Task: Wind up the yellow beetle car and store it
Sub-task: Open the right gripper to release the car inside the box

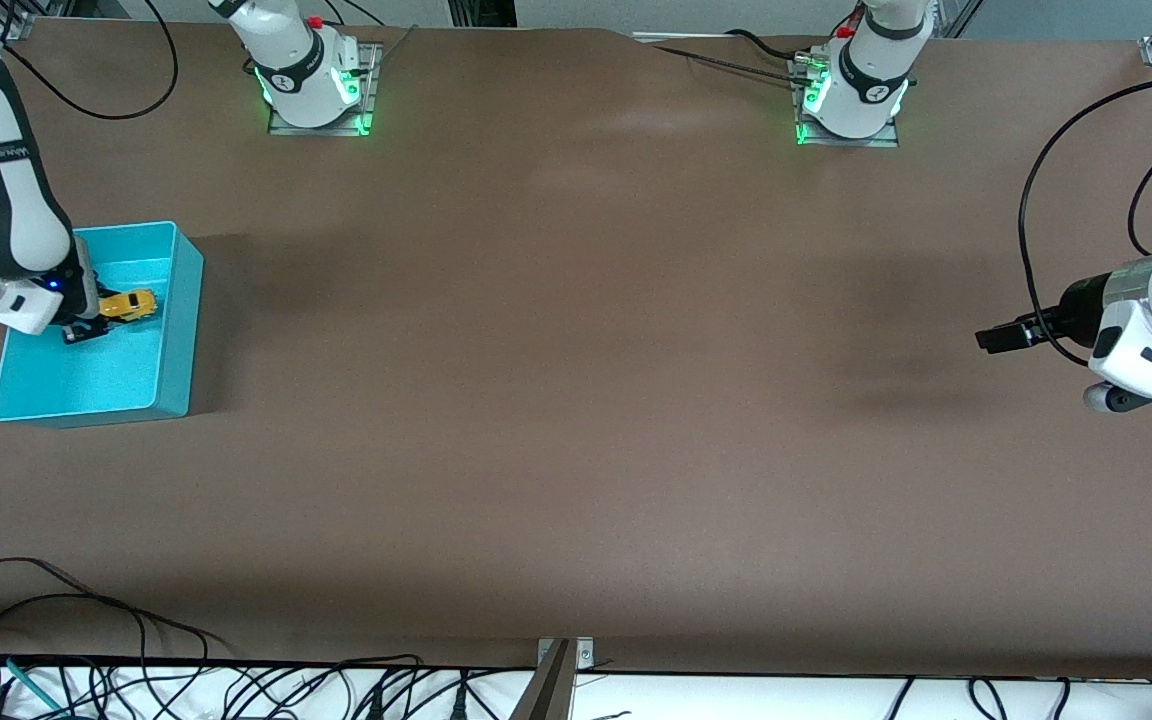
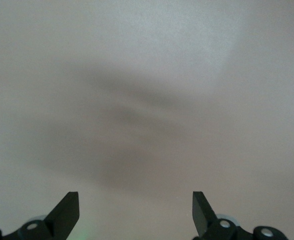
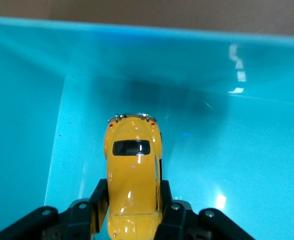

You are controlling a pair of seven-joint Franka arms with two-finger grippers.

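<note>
The yellow beetle car is inside the teal bin at the right arm's end of the table. My right gripper reaches into the bin and is shut on the car. In the right wrist view the car sits between the two black fingers, its rounded body and dark window pointing toward the bin's wall; my right gripper clasps its sides low over the bin floor. My left gripper waits over the bare table at the left arm's end, open and empty.
The brown table stretches between the two arms. Both arm bases stand along the table's edge farthest from the front camera. Cables lie along the edge nearest the front camera.
</note>
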